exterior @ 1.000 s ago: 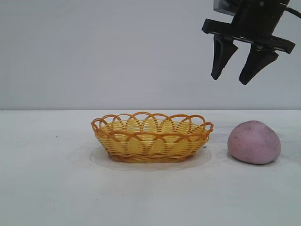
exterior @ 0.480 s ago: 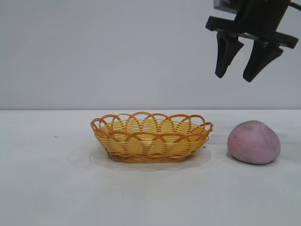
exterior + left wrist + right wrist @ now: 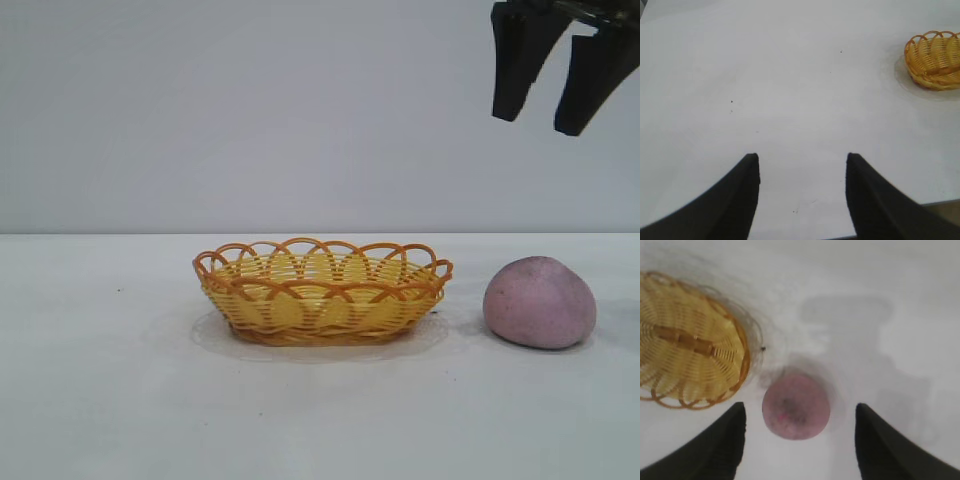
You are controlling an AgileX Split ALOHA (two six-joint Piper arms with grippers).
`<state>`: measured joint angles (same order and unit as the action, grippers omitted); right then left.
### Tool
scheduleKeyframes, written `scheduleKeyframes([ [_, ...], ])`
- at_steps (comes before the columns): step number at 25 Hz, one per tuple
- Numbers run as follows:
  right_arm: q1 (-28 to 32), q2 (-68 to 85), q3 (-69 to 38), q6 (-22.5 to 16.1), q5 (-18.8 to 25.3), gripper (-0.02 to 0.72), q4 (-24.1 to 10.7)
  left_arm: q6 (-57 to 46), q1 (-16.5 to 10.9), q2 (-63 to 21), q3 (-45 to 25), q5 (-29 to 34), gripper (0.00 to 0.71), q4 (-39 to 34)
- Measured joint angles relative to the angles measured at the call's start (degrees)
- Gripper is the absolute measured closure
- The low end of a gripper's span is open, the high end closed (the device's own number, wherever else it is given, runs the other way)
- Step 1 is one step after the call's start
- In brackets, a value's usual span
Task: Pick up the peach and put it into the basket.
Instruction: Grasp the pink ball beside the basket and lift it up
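Note:
A pink-mauve peach lies on the white table, just right of the yellow wicker basket with its orange looped rim. High above the peach hangs my right gripper, open and empty. In the right wrist view the peach shows far below, between the two dark fingers, with the basket beside it. My left gripper is open over bare table, far from the basket; it does not show in the exterior view.
The white table runs wide on both sides of the basket. A plain grey wall stands behind it. In the left wrist view the table's near edge shows by one finger.
My right gripper has risen and shifted right, still high above the peach. Peach and basket have not moved.

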<state>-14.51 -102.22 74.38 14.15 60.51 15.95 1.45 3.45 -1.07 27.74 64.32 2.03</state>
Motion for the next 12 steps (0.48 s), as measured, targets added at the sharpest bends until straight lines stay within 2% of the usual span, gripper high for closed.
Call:
scheduleKeyframes([
  [12, -3.75, -11.33, -0.64, -1.22, -2.39, 0.297, 0.04, 0.00, 0.00, 0.00, 0.00, 0.00, 0.331, 0.00],
])
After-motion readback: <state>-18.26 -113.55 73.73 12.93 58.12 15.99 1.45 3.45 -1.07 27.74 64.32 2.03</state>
